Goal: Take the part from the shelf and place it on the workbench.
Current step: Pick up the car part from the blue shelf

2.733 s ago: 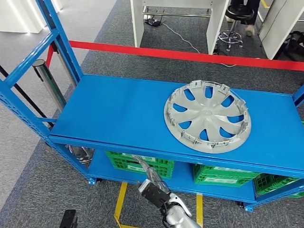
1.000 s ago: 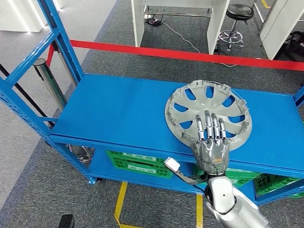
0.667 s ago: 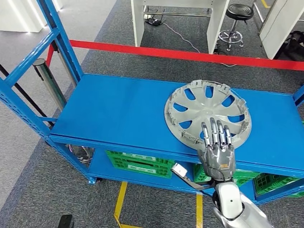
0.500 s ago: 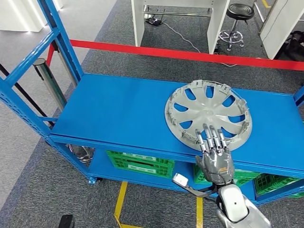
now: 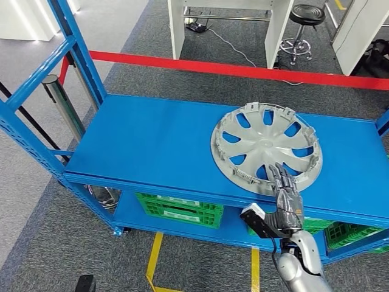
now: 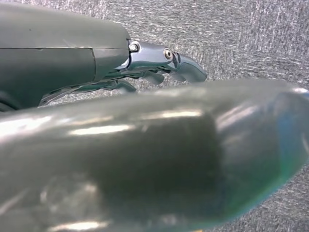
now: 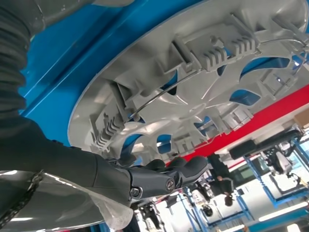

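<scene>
Hubcap (image 5: pixel 266 148), silver-grey, curved spokes, clipped rim, inner face up, flat on blue shelf (image 5: pixel 151 146)

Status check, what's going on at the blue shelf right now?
Right hand at the hubcap's near rim, grasp unconfirmed. Left hand hanging, holding nothing. Hubcap flat on shelf. Nothing in the way.

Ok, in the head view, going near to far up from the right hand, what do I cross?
Right hand → hubcap → grey carpet → red barrier tape → white workbench legs.
</scene>
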